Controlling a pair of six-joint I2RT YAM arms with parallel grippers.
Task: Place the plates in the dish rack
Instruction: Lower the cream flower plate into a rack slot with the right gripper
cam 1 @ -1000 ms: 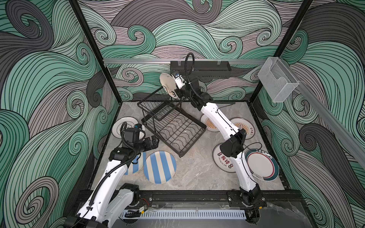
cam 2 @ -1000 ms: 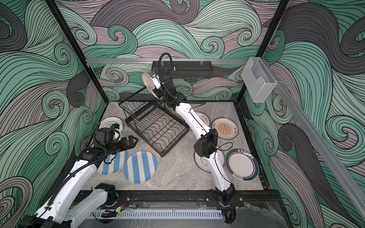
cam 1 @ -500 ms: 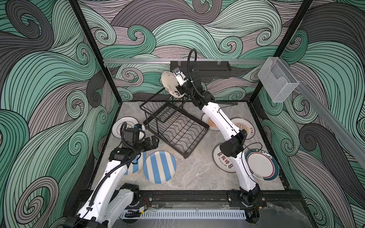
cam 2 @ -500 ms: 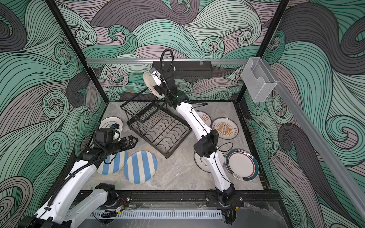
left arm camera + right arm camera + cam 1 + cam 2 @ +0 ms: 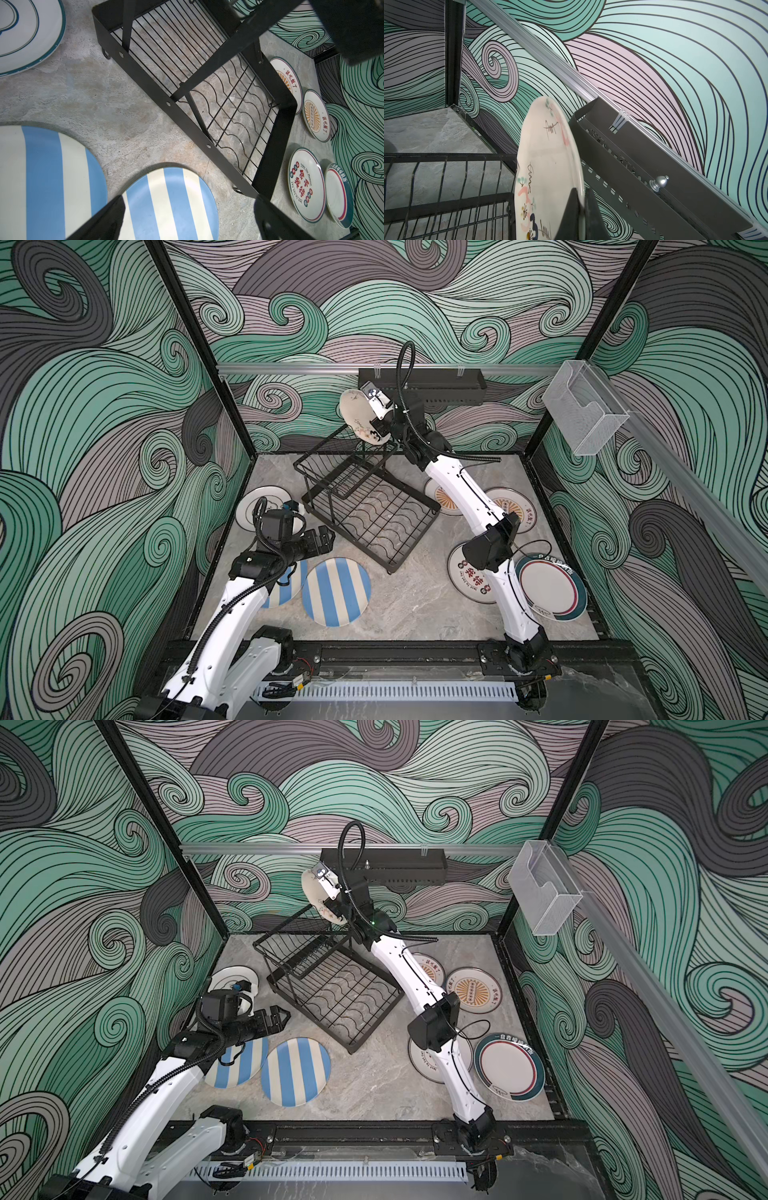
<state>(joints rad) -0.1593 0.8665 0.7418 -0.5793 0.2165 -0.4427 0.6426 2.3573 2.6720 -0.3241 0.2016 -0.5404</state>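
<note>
My right gripper is shut on the rim of the cream doodle plate. It holds the plate on edge, high over the rear of the black wire dish rack. My left gripper hangs open and empty beside the rack, above two blue-striped plates. Flat on the floor lie two sunburst plates, a red-character plate and a teal-rimmed plate.
A white plate with teal lines lies behind my left wrist, partly hidden. A black perforated tray hangs on the back rail close behind the held plate. A silver-grey mesh box is mounted on the right wall.
The right gripper has carried the doodle plate slightly to the right near the back wall. The rack has slid a little to the right. The left arm has not moved.
</note>
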